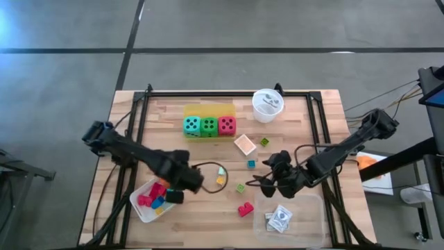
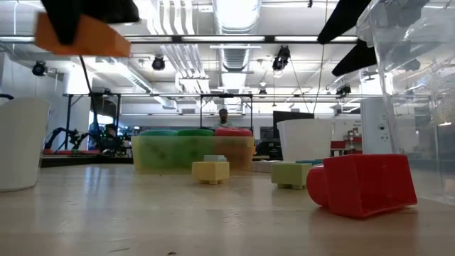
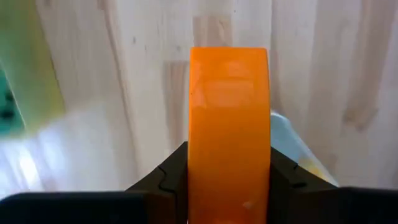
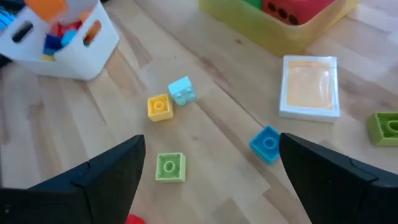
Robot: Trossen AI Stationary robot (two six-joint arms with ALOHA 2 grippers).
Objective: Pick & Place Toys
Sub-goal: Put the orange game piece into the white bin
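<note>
My left gripper (image 1: 176,194) is shut on an orange block (image 3: 229,118) and hangs above the white tray (image 1: 142,208), which holds red and blue blocks. The block also shows in the low view (image 2: 82,37). My right gripper (image 4: 211,171) is open and empty above the middle of the table, over a green block (image 4: 170,167) and a blue block (image 4: 266,144). A yellow block (image 4: 159,107) and a light-blue block (image 4: 181,91) lie side by side. A red block (image 1: 245,208) lies toward the near edge. Three dice (image 1: 208,126) sit in a yellow tray. My left gripper pinches the orange block by its two opposite sides (image 3: 194,168) between its two fingers, coming from above. The block reaches out past the fingertips. It is lifted clear of the table and of the tray.
A round white cup (image 1: 267,105) stands at the far side. A clear tray (image 1: 309,208) with playing cards sits at the near right. A white-framed square tile (image 4: 310,86) and another green block (image 4: 385,127) lie near the yellow tray.
</note>
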